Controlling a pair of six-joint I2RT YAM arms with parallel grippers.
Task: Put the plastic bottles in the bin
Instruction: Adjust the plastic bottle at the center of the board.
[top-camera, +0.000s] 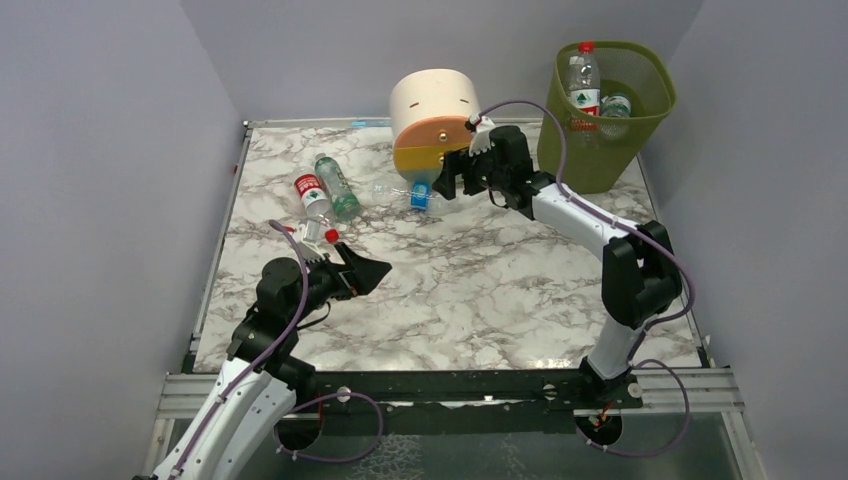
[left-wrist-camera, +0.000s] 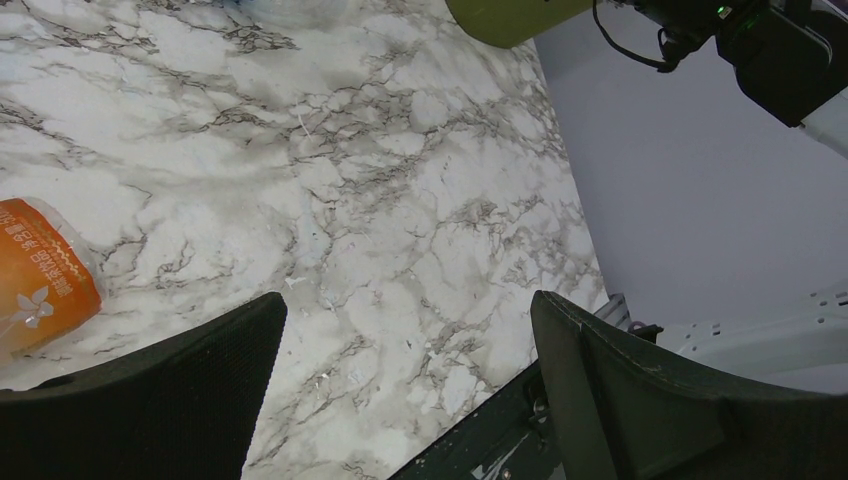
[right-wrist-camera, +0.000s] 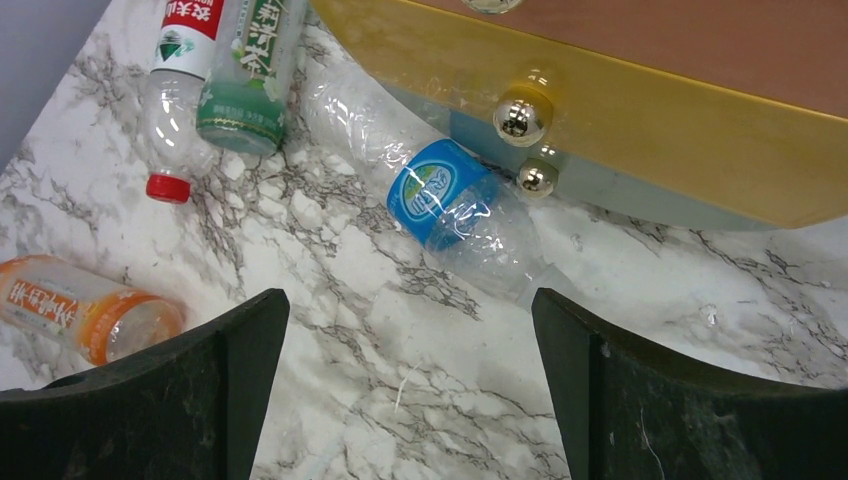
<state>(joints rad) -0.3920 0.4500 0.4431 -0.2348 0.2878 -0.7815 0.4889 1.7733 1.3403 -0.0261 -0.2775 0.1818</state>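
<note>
Ideally, the blue-labelled bottle (right-wrist-camera: 437, 192) at frame centre should be straddled across its label by the right gripper (right-wrist-camera: 408, 300), fingers now apart, avoiding the drawer unit (right-wrist-camera: 650, 120).

Your top camera looks down from high at the near edge over the whole table (top-camera: 450, 290). Your left wrist camera skims low across it toward the right wall (left-wrist-camera: 680, 180); your right wrist camera hangs close above it. Both wrist views catch the orange bottle (left-wrist-camera: 40, 275).

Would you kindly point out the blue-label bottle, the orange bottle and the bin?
blue-label bottle (right-wrist-camera: 437, 203): right wrist view, on its label.
orange bottle (right-wrist-camera: 85, 310): right wrist view, mid-body.
bin (top-camera: 600, 155): top external view, front wall.
</note>
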